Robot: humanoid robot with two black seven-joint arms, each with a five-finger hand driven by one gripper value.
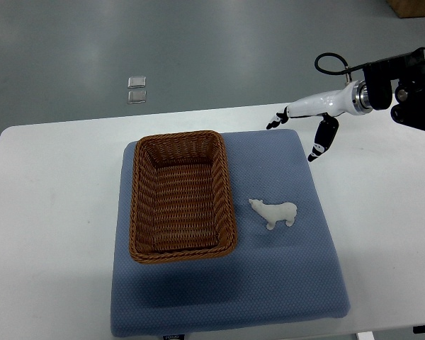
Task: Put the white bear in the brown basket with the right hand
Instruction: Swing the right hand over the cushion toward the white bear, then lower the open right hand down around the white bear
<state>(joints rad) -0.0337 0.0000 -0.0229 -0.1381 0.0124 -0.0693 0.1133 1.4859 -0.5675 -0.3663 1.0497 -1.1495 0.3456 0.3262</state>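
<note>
Bear [275, 212] lies ungrasped on mat [269, 283] right of empty basket [181, 197]; right hand [306, 126], fingers spread, hovers far right, pickup pending.

I see the white bear [275, 213], a small polar-bear figure, lying on its side with its head pointing left toward the brown basket [182, 195] and its legs toward the near side. It sits just right of the basket's right side, close but apart from the rim. The basket is a rectangular woven wicker tray, reddish-brown, upright with the opening up, nothing inside. Its long sides run near to far, and the near end looks slightly wider than the far end. The bear lies outside the basket, level with its nearer half.
</note>
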